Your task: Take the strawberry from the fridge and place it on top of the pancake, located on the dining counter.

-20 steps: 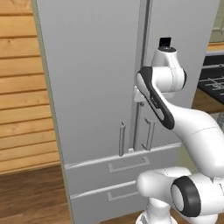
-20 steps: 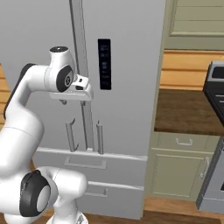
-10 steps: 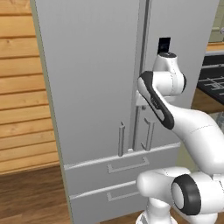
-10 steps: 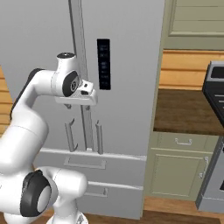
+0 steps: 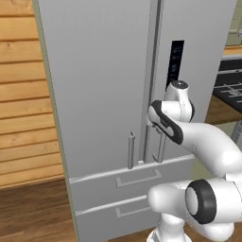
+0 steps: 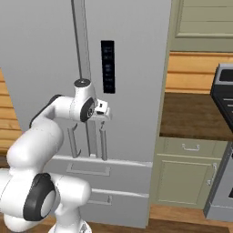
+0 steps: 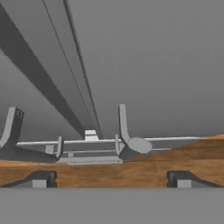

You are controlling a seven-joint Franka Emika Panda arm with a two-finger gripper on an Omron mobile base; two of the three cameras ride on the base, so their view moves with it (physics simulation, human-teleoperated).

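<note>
Closed fridge [image 5: 99, 94] doors hide inside, handle [image 7: 124, 124] near open jaws

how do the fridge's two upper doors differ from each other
The left door is plain grey, while the right door carries a black display panel. From the right base view, the gripper hangs open just in front of the right door's handle, above it; the left door's handle has nothing near it. Both doors are shut, light grey, with slim vertical handles beside the centre seam.
</note>
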